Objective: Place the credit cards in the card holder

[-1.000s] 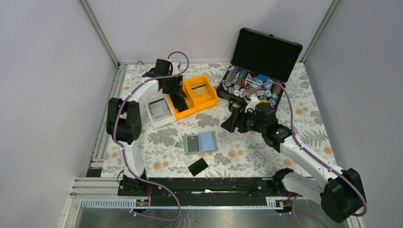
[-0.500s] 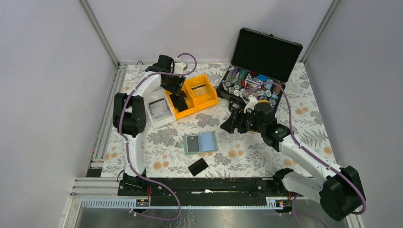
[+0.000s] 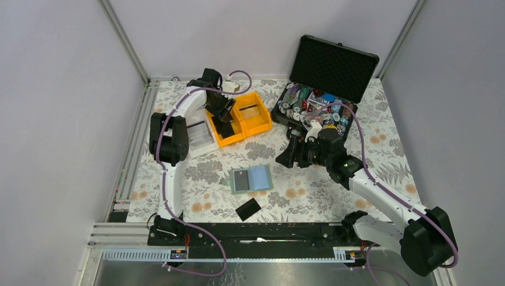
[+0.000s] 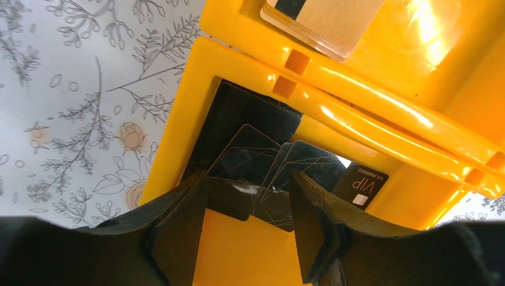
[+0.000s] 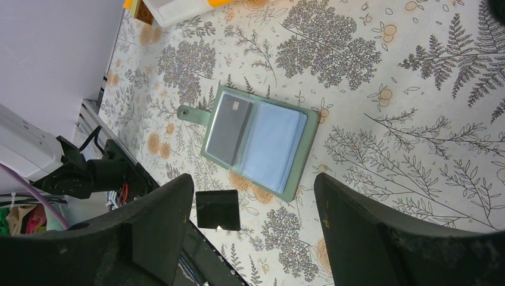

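The sage-green card holder [image 3: 251, 179] lies open mid-table, with a dark card [image 3: 241, 179] in its left pocket; it shows in the right wrist view too [image 5: 256, 140]. A loose black card [image 3: 248, 209] lies near the front edge, also in the right wrist view [image 5: 218, 210]. My left gripper [image 3: 221, 117] is open over the left yellow bin [image 4: 178, 149], its jaws just above several black credit cards [image 4: 268, 173] fanned inside. Tan cards [image 4: 324, 21] lie in the second yellow bin. My right gripper [image 3: 290, 153] is open and empty, right of the holder.
A white bin [image 3: 198, 136] with grey cards stands left of the yellow bins [image 3: 253, 116]. The open black case [image 3: 318, 89] full of chips stands at the back right. A black rail [image 3: 256, 232] runs along the front edge.
My left arm has swung further right and forward over the yellow bins. My right arm has barely moved. The cards and holder on the table have not moved.
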`<control>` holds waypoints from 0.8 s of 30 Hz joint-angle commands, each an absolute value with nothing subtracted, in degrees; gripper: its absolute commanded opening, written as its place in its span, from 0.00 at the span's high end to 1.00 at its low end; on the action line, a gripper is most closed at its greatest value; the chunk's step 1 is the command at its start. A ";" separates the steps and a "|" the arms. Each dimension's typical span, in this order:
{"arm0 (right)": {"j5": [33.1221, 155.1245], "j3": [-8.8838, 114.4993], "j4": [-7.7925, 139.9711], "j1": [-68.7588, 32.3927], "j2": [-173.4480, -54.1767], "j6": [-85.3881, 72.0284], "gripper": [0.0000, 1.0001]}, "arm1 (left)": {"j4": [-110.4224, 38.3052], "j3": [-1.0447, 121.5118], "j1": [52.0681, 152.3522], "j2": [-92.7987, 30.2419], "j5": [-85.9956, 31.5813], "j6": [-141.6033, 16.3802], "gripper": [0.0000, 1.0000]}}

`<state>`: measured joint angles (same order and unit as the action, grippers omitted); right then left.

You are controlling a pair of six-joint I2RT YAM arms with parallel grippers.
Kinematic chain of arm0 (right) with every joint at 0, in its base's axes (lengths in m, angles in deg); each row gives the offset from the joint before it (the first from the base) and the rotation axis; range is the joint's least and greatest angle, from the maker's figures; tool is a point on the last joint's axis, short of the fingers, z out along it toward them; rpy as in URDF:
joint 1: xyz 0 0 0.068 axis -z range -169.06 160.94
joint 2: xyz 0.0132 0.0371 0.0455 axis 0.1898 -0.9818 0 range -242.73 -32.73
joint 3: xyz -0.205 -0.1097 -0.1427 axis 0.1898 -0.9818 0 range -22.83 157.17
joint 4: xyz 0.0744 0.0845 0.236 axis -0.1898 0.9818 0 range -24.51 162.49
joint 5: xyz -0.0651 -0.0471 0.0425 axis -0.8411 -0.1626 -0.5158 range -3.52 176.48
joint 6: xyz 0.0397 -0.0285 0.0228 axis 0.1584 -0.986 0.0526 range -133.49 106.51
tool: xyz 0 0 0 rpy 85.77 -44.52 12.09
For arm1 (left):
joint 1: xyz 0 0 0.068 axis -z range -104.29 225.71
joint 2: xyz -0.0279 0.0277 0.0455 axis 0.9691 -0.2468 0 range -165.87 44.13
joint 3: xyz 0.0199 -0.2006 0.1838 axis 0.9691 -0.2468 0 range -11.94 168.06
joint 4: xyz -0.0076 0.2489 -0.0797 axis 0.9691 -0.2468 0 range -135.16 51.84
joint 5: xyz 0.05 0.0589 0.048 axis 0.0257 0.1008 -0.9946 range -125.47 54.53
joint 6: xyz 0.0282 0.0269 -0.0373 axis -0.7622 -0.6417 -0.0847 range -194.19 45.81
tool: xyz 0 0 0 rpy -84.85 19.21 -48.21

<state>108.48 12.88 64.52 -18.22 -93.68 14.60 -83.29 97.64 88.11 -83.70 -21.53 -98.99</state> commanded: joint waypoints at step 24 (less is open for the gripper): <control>108.68 12.88 63.26 -17.88 -92.54 14.65 0.19 | -87.48 94.50 89.33 -80.72 -22.28 -96.71 0.55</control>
